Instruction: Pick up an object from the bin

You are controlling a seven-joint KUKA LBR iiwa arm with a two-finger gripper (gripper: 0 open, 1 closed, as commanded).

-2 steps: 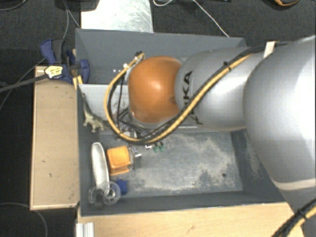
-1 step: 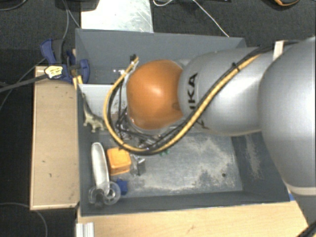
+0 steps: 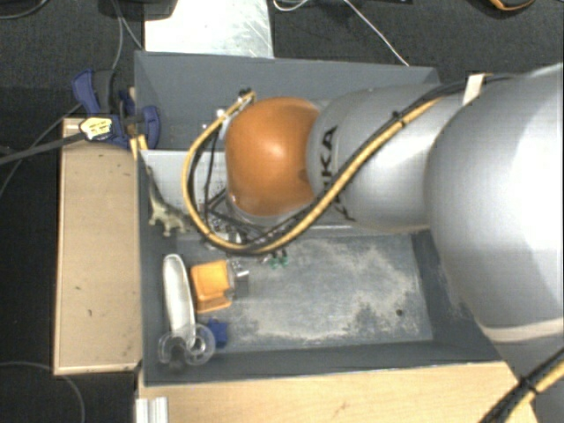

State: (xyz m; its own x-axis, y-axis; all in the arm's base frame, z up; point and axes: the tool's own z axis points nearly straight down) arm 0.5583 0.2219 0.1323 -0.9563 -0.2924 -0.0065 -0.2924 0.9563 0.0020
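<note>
My wrist's orange cover (image 3: 269, 157) hangs over the back-left part of the grey bin (image 3: 352, 346). I can't tell whether my gripper is apart or together, because the cover sits on top of it. A small tan toy dinosaur (image 3: 164, 215) is by the left wall, just left of the cover. An orange block (image 3: 211, 286) is nearer the front, squarish, with no clear long axis. Just left of it a pale long tool (image 3: 176, 298) lies along the left wall. Its long axis runs back to front, with the looped end at the front-left corner. A small blue piece (image 3: 217, 331) is beside that end.
</note>
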